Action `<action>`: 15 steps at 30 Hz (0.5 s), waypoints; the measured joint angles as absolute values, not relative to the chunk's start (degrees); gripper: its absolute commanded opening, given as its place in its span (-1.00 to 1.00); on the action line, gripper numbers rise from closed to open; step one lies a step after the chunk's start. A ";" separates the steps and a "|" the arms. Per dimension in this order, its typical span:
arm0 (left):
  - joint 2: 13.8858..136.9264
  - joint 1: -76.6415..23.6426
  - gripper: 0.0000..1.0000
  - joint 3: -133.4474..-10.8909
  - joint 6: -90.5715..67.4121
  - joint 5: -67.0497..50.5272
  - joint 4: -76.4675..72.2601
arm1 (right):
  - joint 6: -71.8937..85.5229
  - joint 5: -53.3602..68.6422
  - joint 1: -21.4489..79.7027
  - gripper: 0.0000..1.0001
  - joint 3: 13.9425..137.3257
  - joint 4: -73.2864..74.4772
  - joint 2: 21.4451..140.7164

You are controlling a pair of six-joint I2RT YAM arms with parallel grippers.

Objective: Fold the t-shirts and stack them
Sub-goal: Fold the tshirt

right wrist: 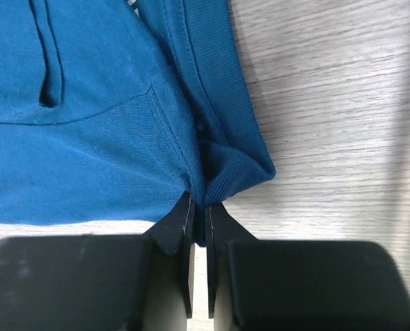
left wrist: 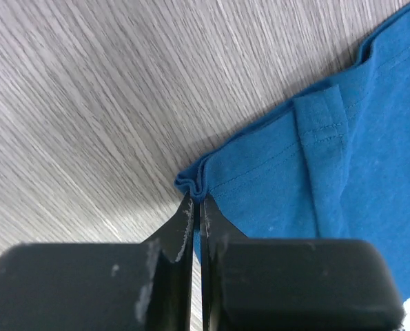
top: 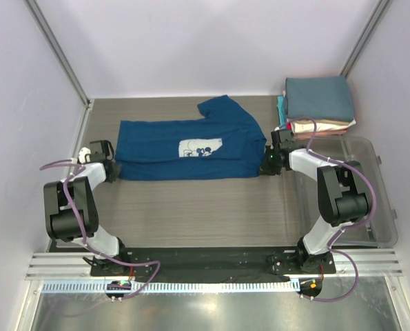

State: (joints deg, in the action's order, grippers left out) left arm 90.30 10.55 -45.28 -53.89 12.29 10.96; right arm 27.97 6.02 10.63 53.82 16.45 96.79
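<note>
The royal-blue t-shirt (top: 191,146) lies across the middle of the table, folded lengthwise, its white mouse print (top: 200,147) facing up. My left gripper (top: 112,171) is shut on the shirt's left hem corner (left wrist: 194,185). My right gripper (top: 268,160) is shut on the shirt's right edge by the collar (right wrist: 222,176). Both grip points sit low at the table. A stack of folded tees (top: 318,103), slate-blue on top with teal, pink and cream below, sits at the back right.
A clear plastic bin (top: 370,186) stands at the right, beside the right arm. White walls enclose the table on the left, back and right. Bare wood-grain tabletop (top: 205,214) lies in front of the shirt.
</note>
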 measured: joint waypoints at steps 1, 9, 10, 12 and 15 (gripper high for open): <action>90.50 10.55 -0.99 -45.71 -53.98 12.25 11.40 | 27.94 5.96 10.63 -0.93 54.17 16.93 96.79; 79.53 10.98 -1.00 -47.29 -54.89 11.29 20.25 | 28.49 3.11 10.26 -0.96 57.04 21.85 87.57; 76.97 11.16 -0.99 -47.18 -54.92 11.07 21.06 | 28.88 2.94 10.26 -0.96 56.27 21.76 84.97; 72.18 11.55 -0.99 -46.30 -55.05 10.68 22.37 | 29.93 2.68 10.26 -0.96 53.89 21.85 79.61; 65.47 12.05 -0.99 -42.19 -55.11 10.41 23.86 | 31.59 2.72 10.22 -0.86 48.21 21.41 73.65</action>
